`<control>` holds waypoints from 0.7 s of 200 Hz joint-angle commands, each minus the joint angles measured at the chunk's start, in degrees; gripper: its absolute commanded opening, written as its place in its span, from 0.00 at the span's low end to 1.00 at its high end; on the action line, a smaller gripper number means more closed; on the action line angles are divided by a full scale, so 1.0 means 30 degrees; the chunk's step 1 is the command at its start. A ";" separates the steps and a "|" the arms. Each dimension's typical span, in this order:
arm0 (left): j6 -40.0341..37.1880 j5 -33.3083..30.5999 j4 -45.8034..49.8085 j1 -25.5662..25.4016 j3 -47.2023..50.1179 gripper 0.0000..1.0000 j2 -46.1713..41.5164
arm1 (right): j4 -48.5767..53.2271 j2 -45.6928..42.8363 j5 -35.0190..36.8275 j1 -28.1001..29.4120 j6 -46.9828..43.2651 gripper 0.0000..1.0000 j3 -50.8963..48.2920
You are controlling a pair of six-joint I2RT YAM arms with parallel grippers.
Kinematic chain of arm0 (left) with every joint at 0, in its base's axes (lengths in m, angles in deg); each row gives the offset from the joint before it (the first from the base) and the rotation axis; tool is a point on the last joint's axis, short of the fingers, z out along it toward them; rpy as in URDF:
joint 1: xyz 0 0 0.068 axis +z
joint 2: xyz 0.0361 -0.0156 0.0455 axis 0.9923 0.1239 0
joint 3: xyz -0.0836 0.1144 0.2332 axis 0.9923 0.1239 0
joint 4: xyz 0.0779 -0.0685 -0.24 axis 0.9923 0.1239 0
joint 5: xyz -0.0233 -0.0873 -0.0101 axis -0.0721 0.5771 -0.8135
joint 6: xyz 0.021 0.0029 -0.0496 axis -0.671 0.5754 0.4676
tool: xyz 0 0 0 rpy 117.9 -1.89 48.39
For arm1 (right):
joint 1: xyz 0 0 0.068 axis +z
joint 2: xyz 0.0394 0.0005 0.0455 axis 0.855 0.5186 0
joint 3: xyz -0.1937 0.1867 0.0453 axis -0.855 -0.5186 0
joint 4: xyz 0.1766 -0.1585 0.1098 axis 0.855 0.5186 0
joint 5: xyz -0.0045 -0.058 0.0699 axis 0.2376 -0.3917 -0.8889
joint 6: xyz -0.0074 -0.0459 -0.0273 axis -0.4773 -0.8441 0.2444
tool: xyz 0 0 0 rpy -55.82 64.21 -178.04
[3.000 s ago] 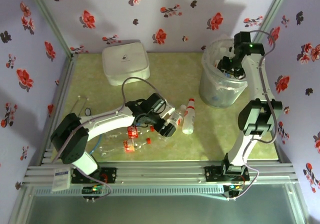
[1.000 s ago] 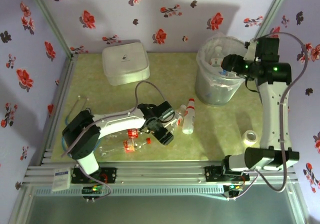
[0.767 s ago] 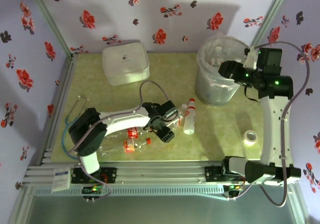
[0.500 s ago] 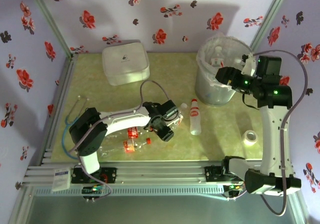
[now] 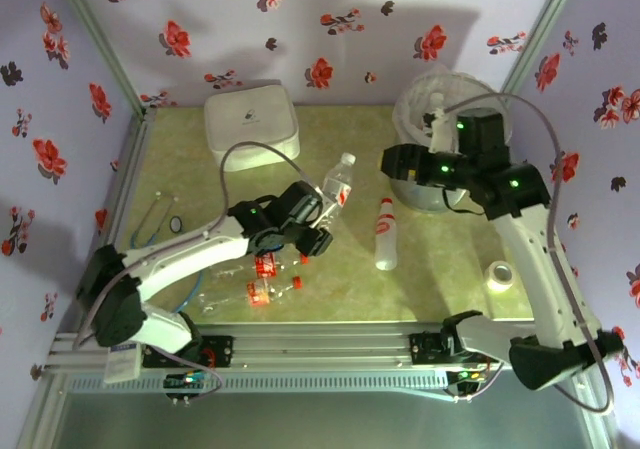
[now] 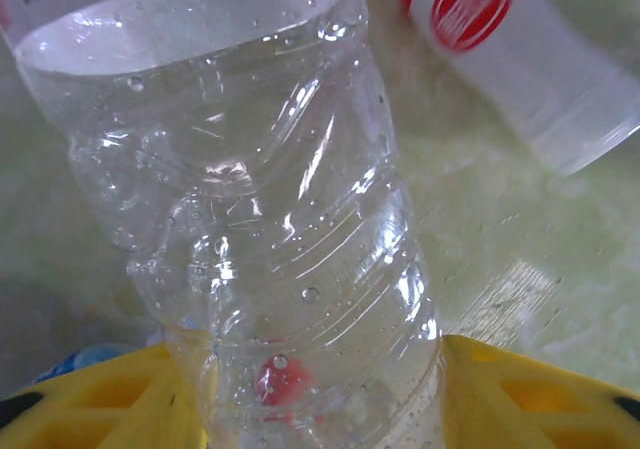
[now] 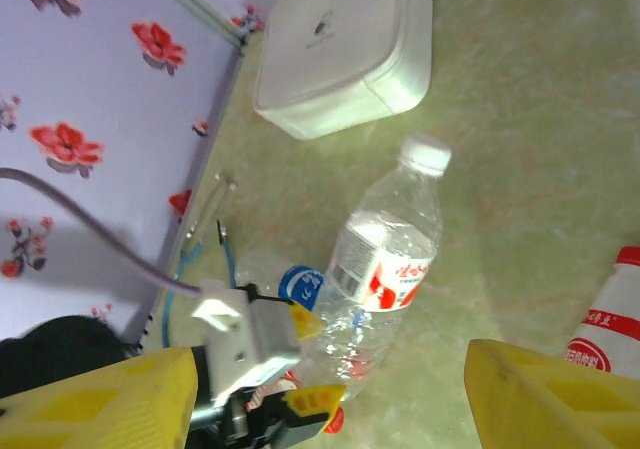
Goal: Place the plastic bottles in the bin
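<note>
The green-yellow table (image 5: 330, 129) lies under me. The bin (image 5: 405, 109) stands at its far right, with a white-capped bottle (image 5: 437, 119) showing inside it. The white box (image 5: 251, 122) sits at the far left, well apart from the bin.

My left gripper (image 5: 308, 231) is at mid-table, clamped on the base of a clear bottle with a red label (image 5: 335, 184). My yellow fingers (image 6: 90, 409) press it from both sides. It tilts, white cap toward the far wall. My right gripper (image 5: 392, 161) hangs just in front of the bin on its left side, fingers spread wide and holding nothing.

A red-capped bottle (image 5: 384, 234) lies on the table between my two grippers, in front of the bin. Several more bottles with red labels (image 5: 262, 267) lie beside my left arm. A small roll of tape (image 5: 499, 275) rests near the right edge.
</note>
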 commanded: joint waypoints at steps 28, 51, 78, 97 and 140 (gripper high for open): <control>-0.0105 0.0882 -0.4115 -0.0014 0.1987 0.57 -0.2469 | -0.2211 0.3180 0.1451 0.1699 0.1160 0.76 0.0574; -0.0167 0.1725 -0.4772 -0.0124 0.2663 0.57 -0.3149 | -0.2180 0.4414 0.1336 0.1607 0.1100 0.77 0.1054; -0.0400 0.2375 -0.5414 -0.0347 0.3179 0.57 -0.3464 | -0.3108 0.5671 -0.0613 0.1606 0.1276 0.77 0.1556; -0.0468 0.2617 -0.5901 -0.0561 0.3415 0.57 -0.3574 | -0.2898 0.6413 -0.0665 0.1607 0.1094 0.73 0.2059; -0.0515 0.2612 -0.5806 -0.0688 0.3595 0.57 -0.4040 | -0.2265 0.6943 -0.0321 0.1562 0.0687 0.50 0.2403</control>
